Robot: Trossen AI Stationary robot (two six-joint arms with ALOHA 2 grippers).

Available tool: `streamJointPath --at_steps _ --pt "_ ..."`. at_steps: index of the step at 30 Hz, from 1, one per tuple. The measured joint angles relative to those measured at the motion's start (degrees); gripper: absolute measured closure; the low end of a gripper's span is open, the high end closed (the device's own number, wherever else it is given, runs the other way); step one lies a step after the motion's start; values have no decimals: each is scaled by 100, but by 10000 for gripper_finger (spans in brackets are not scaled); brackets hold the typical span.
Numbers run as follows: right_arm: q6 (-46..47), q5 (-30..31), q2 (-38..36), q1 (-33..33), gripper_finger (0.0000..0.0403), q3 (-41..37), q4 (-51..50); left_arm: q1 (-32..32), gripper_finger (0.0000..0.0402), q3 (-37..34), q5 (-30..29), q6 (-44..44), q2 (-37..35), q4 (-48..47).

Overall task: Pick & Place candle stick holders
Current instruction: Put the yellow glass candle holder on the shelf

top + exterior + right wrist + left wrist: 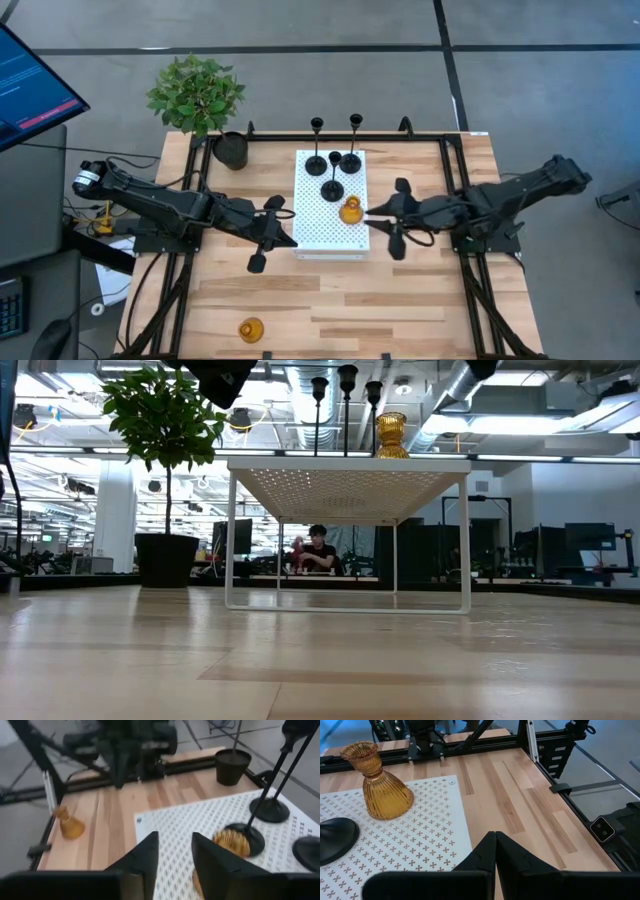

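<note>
Landmark: white perforated stand [318,215] mid-table.

Nearest, well clear of stand toward table's front edge: lone amber holder [250,329].

Left gripper [275,232] just off stand's left edge, fingers pressed together, holding nothing. Right gripper [386,224] just off stand's right edge, fingers parted by narrow gap, empty.

On stand, right side near right gripper: second amber holder [350,210]; blurred and partly hidden behind fingers in right wrist view.

Farther back on stand: three black holders [333,185]; low view shows their tops.

Beyond stand's back-left corner: potted plant [198,97].
</note>
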Motion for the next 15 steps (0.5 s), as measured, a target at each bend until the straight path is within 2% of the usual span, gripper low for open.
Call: streamJointPath --at_steps 7,9,15 --pt "12 39 -241 576 392 0 -868 -1 395 0 1 2 0 83" --pt "76 45 -205 749 394 0 -1044 -20 395 0 55 13 0 81" --pt "350 266 175 1194 401 0 -1239 -328 395 0 1206 2 0 -172"
